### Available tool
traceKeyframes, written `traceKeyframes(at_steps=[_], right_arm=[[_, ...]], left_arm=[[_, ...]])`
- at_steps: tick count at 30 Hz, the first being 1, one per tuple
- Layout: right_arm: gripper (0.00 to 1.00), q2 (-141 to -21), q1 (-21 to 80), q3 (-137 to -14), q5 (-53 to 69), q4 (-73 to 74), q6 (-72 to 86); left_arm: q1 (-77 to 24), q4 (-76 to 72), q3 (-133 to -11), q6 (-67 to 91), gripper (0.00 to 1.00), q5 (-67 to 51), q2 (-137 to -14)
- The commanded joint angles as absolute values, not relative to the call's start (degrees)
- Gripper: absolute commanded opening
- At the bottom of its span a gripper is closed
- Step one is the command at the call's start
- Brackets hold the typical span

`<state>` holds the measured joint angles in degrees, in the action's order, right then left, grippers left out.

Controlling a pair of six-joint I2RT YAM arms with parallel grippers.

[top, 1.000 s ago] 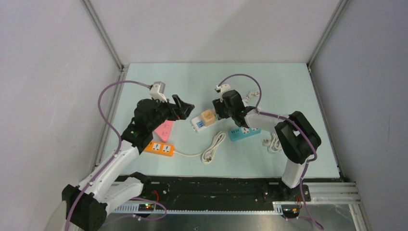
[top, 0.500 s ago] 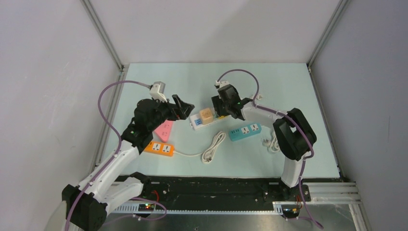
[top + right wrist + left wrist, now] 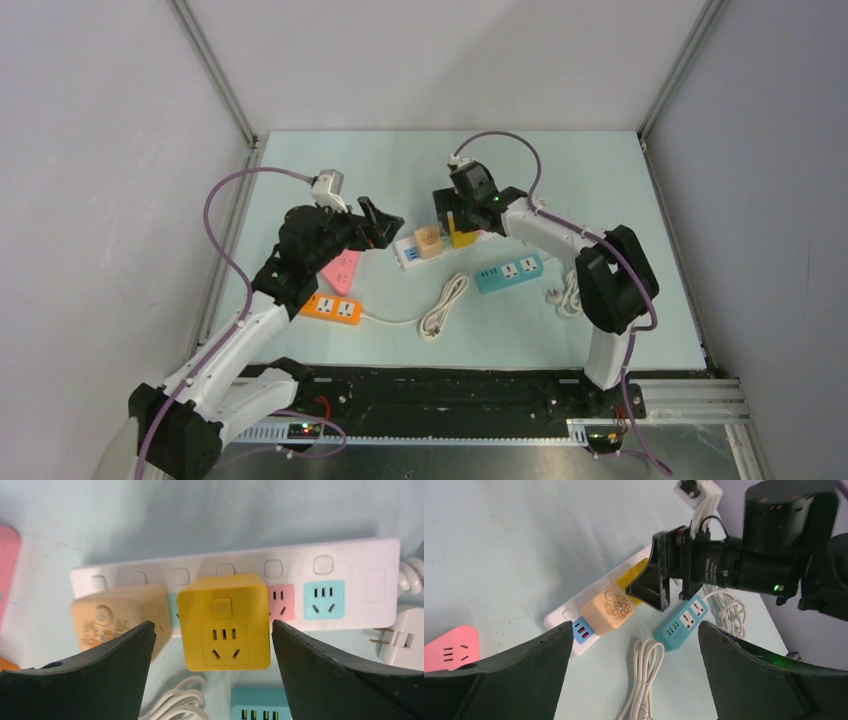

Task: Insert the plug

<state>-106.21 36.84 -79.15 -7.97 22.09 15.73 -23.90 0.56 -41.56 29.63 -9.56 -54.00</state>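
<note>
Over the white strip (image 3: 350,555), right end effector (image 3: 212,626) has released the yellow plug (image 3: 223,630); left end effector (image 3: 634,627) stays spread

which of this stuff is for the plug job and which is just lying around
Job: yellow cube plug adapter; long white power strip; open right gripper.
Lying about: pink power strip; orange power strip; teal power strip; coiled white cable; beige cube adapter.
</note>
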Motion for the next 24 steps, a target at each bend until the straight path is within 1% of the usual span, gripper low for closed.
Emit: traceKeyframes(at_steps=[1, 6, 9, 13, 16, 17, 18, 21, 22, 23, 24], right_arm=[[0.91, -102.6, 36.1, -85.2, -7.6, 26.5, 18.2], [0.90, -99.6, 35.2, -85.6, -7.5, 29.0, 20.3], [0.87, -95.4, 33.8, -82.7, -6.4, 28.5, 22.9], [0.79, -91.0, 29.4, -77.2, -3.4, 27.4, 29.2], [0.72, -89.7, 26.6, -74.0, -1.1, 26.4, 31.2], [0.71, -89.8, 26.1, -72.9, 1.1, 26.3, 32.3], [0.70, -90.2, 25.2, -72.4, 2.1, 26.2, 32.8], [0.65, -91.0, 23.9, -69.7, 5.6, 25.3, 35.2], [0.63, -91.6, 23.7, -69.0, 6.0, 24.8, 35.7], [0.62, -92.0, 23.5, -68.8, 6.7, 24.6, 36.3], [0.59, -93.2, 23.4, -68.6, 7.1, 24.4, 36.6]], left_arm=[[-23.6, -0.9, -41.6, 28.6, 0.98, -8.8, -53.1], [-23.6, -0.9, -41.5, 28.4, 0.98, -8.6, -52.9], [-23.6, -0.9, -41.2, 28.7, 0.98, -8.6, -53.3], [-23.6, 0.4, -41.6, 29.2, 0.99, -11.6, -56.8], [-23.6, 2.1, -42.1, 29.3, 0.91, -12.8, -61.0], [-23.6, 2.7, -42.2, 29.3, 0.88, -12.8, -61.8], [-23.6, 3.0, -42.3, 28.9, 0.87, -12.8, -63.2], [-23.6, 4.1, -42.4, 27.4, 0.72, -14.0, -67.1], [-23.6, 4.7, -42.7, 26.7, 0.70, -14.3, -67.9], [-23.6, 5.1, -42.8, 26.4, 0.63, -14.6, -69.9], [-23.6, 5.6, -43.1, 26.0, 0.59, -14.6, -71.0]])
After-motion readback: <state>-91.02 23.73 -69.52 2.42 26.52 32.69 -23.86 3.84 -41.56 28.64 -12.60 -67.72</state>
